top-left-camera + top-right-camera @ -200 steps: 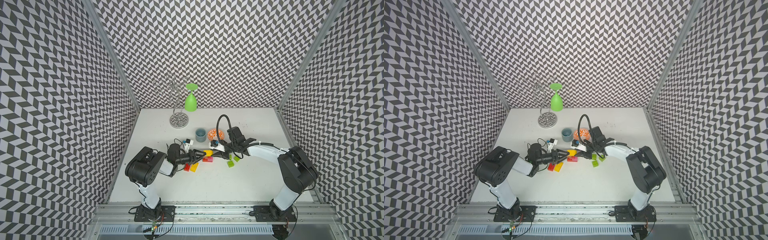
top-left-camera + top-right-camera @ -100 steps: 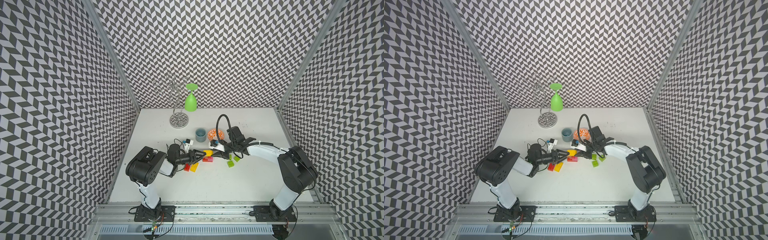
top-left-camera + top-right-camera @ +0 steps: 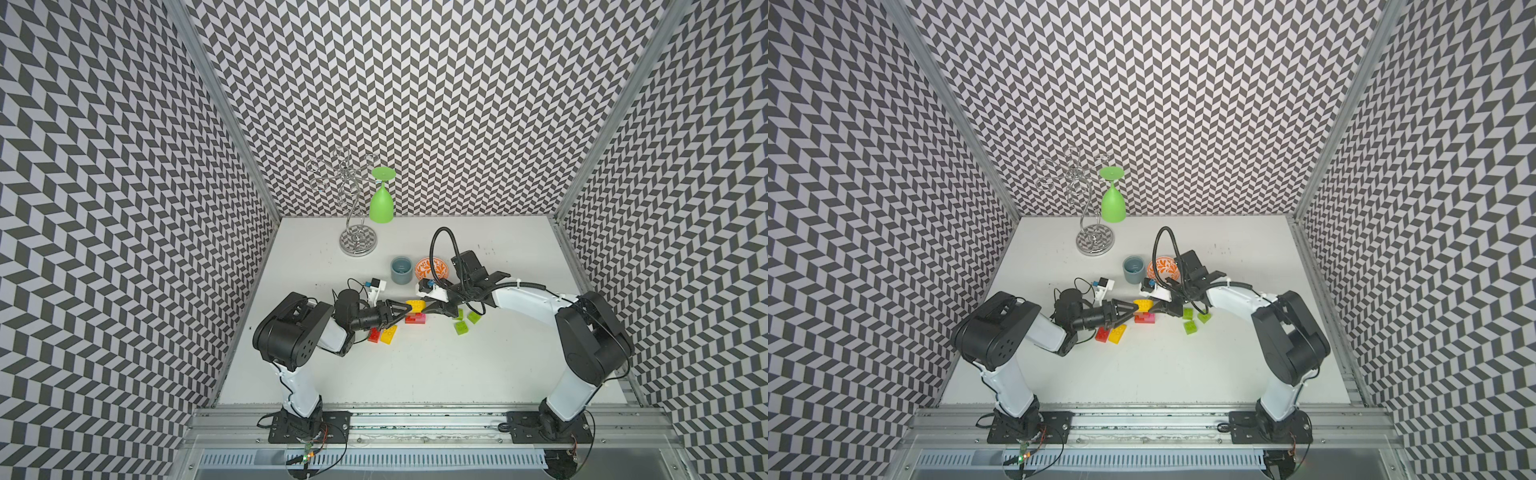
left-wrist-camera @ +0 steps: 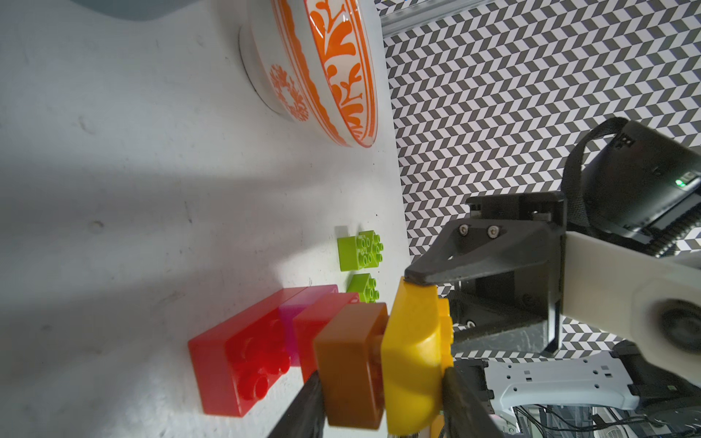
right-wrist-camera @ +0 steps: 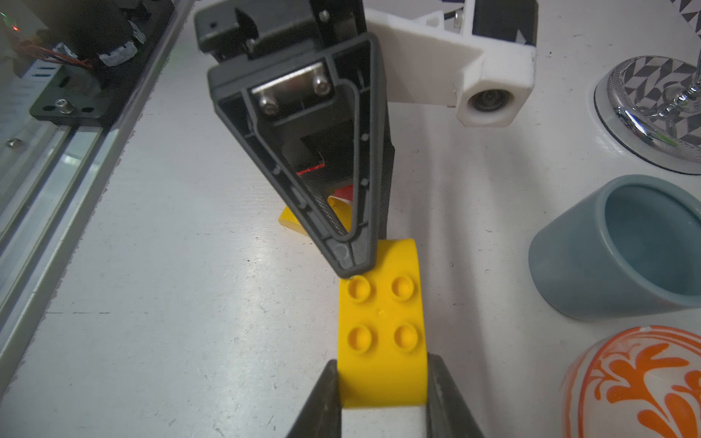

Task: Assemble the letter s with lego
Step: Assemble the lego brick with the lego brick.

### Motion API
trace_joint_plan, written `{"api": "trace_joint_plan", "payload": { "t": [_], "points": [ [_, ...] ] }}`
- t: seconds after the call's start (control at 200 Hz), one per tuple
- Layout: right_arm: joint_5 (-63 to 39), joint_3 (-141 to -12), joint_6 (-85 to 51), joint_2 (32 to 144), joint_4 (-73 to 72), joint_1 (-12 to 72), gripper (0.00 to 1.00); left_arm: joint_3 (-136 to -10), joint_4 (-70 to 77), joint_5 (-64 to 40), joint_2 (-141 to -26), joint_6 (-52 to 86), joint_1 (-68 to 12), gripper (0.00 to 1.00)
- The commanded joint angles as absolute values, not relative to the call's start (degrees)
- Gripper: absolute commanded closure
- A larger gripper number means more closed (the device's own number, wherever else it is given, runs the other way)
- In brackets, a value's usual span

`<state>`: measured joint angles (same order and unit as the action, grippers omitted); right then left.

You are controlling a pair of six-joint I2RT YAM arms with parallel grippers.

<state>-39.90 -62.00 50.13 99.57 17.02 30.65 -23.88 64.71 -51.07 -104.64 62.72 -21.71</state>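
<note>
The yellow lego brick (image 5: 381, 333) is smooth, faintly glossy plastic, and the orange-brown brick (image 4: 351, 371) looks duller. The red brick (image 4: 235, 364) is shiny, almost translucent plastic. The 2 lime green bricks (image 4: 358, 252) are satin. The left gripper (image 3: 408, 308) has matt black plastic fingers (image 5: 352, 258) with bare metal screws. The bowl (image 4: 265, 57) is glossy glazed ceramic and the blue-grey cup (image 5: 591, 258) is matt. The white table (image 5: 189, 303) is scuffed. The wire stand's base (image 5: 645, 125) is mirror-bright chrome.
</note>
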Motion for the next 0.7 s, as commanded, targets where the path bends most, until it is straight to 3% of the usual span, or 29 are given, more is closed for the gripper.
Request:
{"api": "trace_joint_plan", "payload": {
  "t": [0.0, 0.696],
  "points": [
    [-40.1, -64.1, 49.8, 100.4, 17.2, 30.7, 0.91, -21.7, 59.8, -49.8, -107.1, 61.2, -21.7, 0.51],
    [-38.8, -66.0, 49.1, 100.2, 18.8, 30.7, 0.72, -20.3, 60.0, -49.6, -107.9, 60.7, -21.4, 0.54]
  ]
}}
